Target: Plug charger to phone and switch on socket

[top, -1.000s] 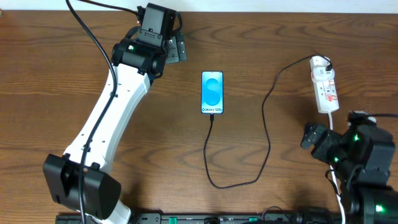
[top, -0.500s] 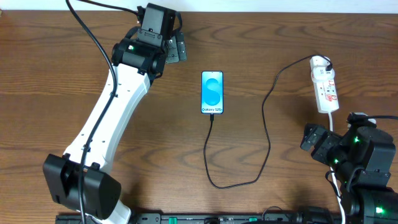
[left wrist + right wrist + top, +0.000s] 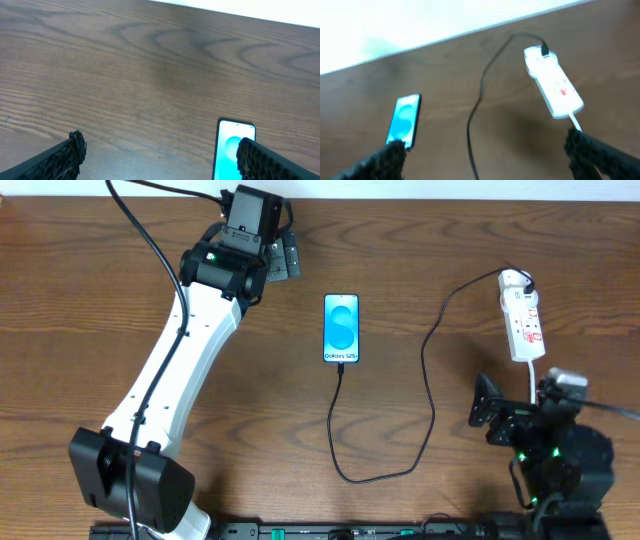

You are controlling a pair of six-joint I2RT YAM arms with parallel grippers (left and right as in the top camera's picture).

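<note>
even bright light; right-wrist view blurred

A dark wood-grain table (image 3: 90, 330) meets a white edge beyond.

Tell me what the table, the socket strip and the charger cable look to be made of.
Table: dark brown wood or wood-look laminate, matte, with visible grain lines.
Socket strip: white plastic, smooth and slightly glossy, a moulded body with red markings.
Charger cable: thin and black, likely rubber or plastic sheathing; it lies in loose curves.
</note>
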